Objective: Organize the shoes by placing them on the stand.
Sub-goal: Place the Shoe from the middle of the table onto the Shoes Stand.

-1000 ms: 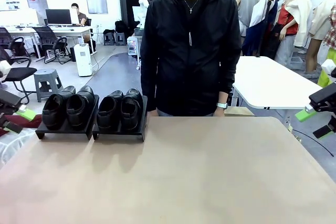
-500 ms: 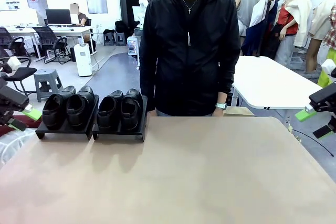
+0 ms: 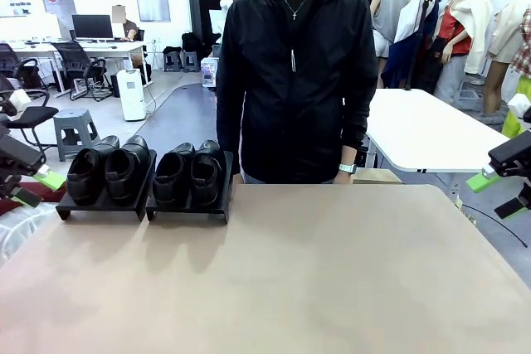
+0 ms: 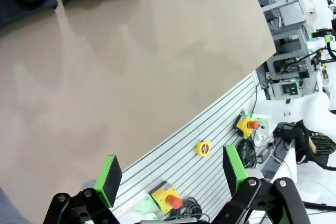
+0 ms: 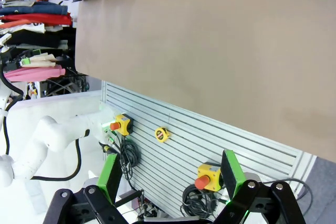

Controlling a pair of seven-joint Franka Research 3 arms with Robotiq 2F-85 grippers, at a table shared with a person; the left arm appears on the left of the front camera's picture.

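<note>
Brown, matte and broad, the tabletop runs from the robot's side to a person in a black zip jacket standing at the far edge. At its far left corner sit 4 glossy black leather dress shoes with rounded toes, heels toward the robot, paired on 2 low black stands placed side by side and touching: the left pair on the left stand, the right pair on the right stand.

Just left of the left stand, off the table's edge, hangs the left gripper, black with green pads, jaws spread wide and holding nothing; its wrist view shows both green pads far apart over the table edge. Well apart from the shoes, off the right edge, the right gripper also stands wide and bare, its pads parted above a grey slatted panel.
</note>
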